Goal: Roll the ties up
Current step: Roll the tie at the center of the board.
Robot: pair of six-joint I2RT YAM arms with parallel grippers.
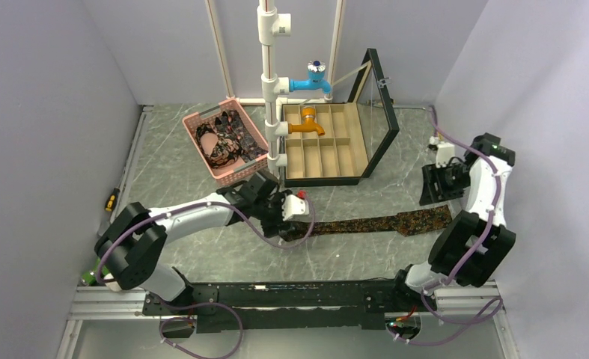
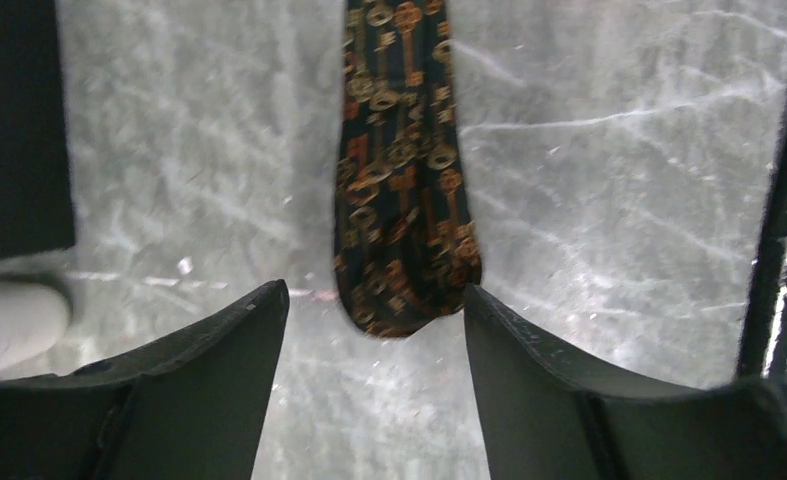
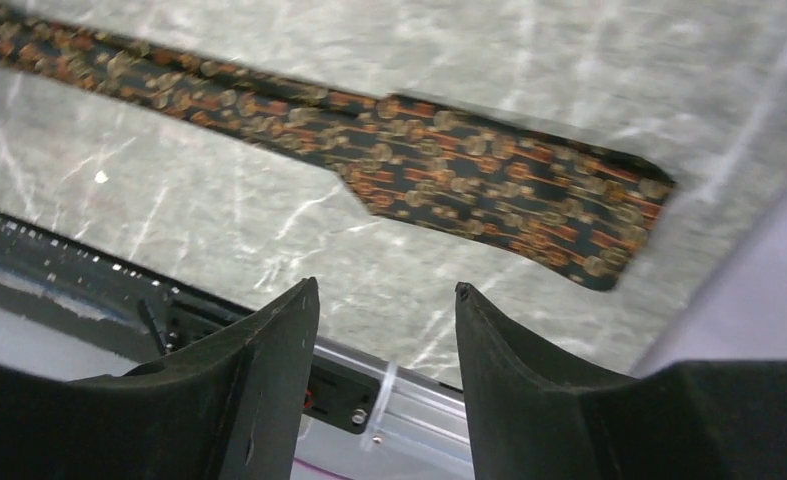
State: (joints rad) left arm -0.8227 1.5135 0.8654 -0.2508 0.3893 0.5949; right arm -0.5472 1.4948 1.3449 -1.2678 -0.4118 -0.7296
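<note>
One dark tie [image 1: 373,223] with a small orange and brown pattern lies flat across the table, narrow end at the left, wide end at the right. My left gripper [image 1: 291,230] is open over the narrow end; in the left wrist view the tie's tip [image 2: 401,240] lies just ahead of the fingertips [image 2: 269,300], its right edge close to the right finger. My right gripper [image 1: 435,187] is open and empty, raised behind the wide end, which shows in the right wrist view [image 3: 499,190]. More ties [image 1: 227,134] lie heaped in the pink basket [image 1: 231,173].
A compartmented wooden box [image 1: 328,146] with an open glass lid stands at the back centre, an orange tap on the pipe stand sticking out over it. A white pipe stand [image 1: 270,82] with a blue fitting [image 1: 311,81] rises beside the basket. The rail [image 1: 291,303] runs along the near edge.
</note>
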